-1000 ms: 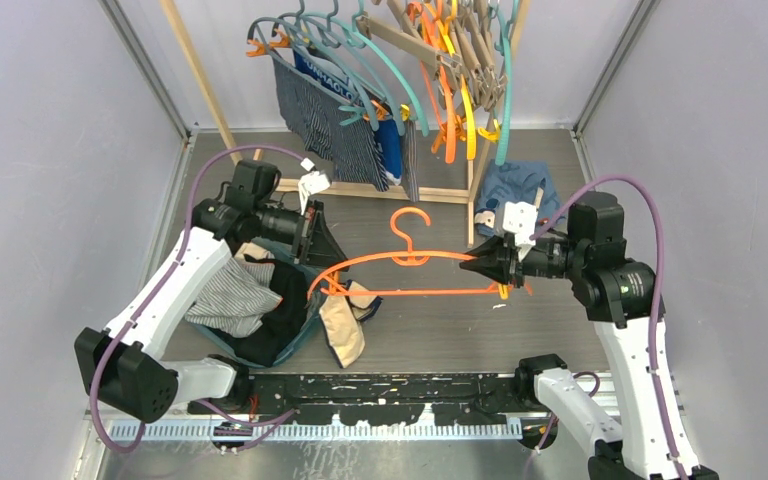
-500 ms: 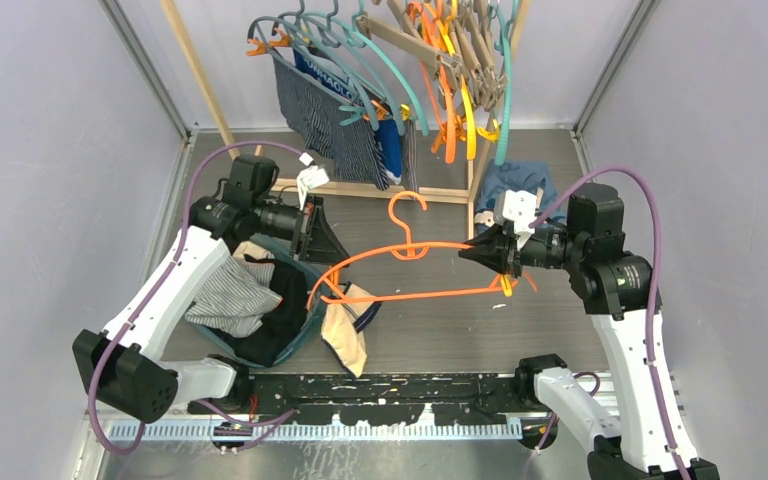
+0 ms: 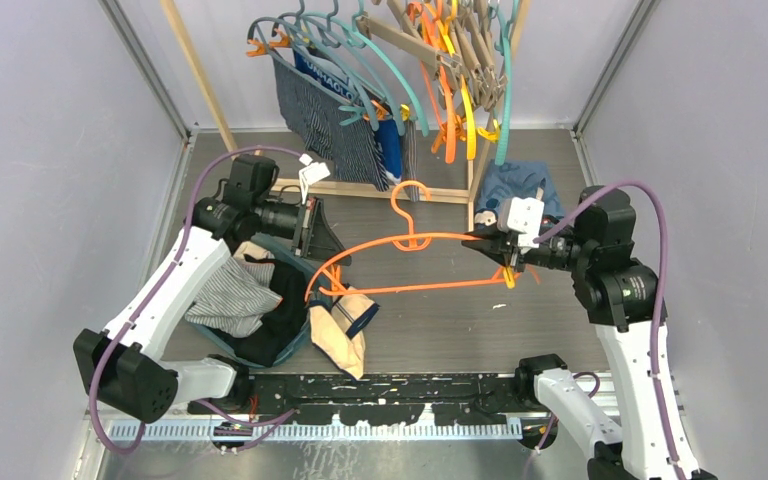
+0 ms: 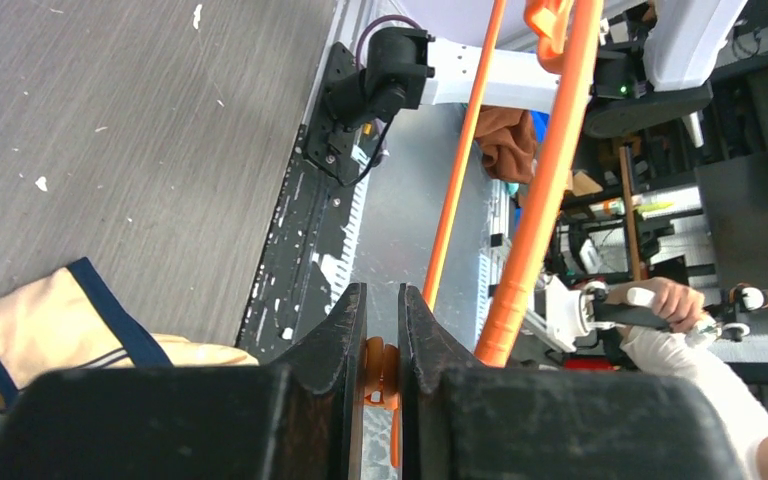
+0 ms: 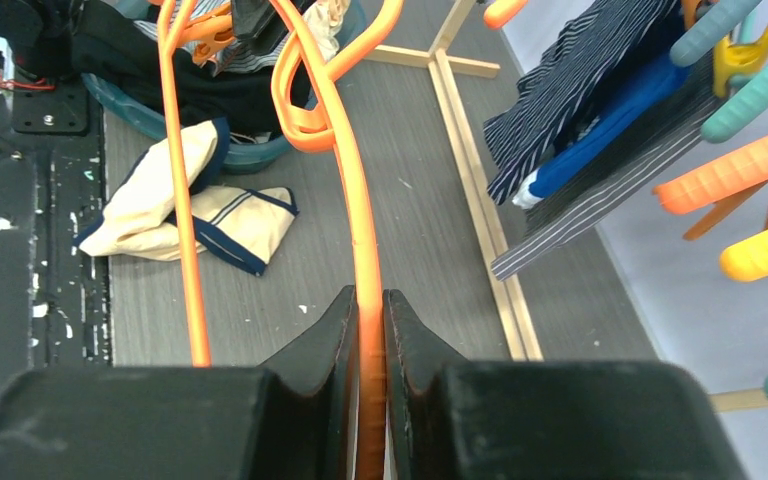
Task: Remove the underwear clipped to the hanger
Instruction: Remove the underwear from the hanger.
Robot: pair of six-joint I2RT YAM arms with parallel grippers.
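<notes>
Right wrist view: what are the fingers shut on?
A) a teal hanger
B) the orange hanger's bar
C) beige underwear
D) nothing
B: the right gripper is shut on the orange hanger, whose bar runs straight between its fingers; the beige underwear lies apart, off to the left.

The hanger (image 3: 400, 262) is bright orange. The near underwear (image 3: 338, 332) is beige with navy trim. At the far rack hang navy white-pinstriped boxers (image 3: 307, 100) and a bright blue pair (image 3: 391, 148), near teal hangers (image 3: 503, 110). The left garment (image 3: 222, 297) is grey-striped.
</notes>
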